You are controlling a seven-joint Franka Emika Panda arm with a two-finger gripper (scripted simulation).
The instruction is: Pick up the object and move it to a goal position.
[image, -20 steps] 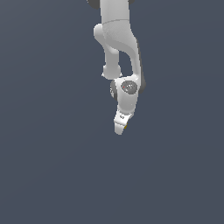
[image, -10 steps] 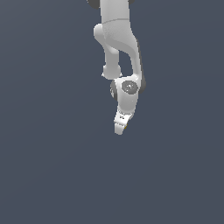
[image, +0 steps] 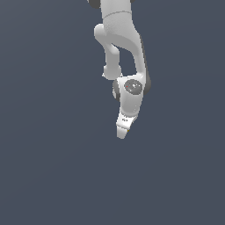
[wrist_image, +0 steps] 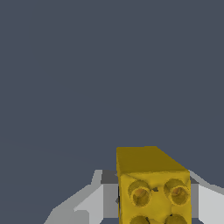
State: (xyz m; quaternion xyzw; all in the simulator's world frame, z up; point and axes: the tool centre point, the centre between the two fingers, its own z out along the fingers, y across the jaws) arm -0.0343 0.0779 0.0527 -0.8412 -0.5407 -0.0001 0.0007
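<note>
The object is a yellow-gold block with round studs point(wrist_image: 151, 183). It sits between my grey-white fingers point(wrist_image: 94, 201), which press on both its sides in the wrist view. In the exterior view my white gripper point(image: 122, 132) points down below the arm, and only a tiny yellow speck of the object point(image: 128, 130) shows at its edge. The gripper is shut on the object and holds it above the plain grey ground.
A flat, plain dark grey surface point(image: 52, 167) fills both views. The white arm point(image: 121, 39) comes down from the top of the exterior view. No goal marker shows.
</note>
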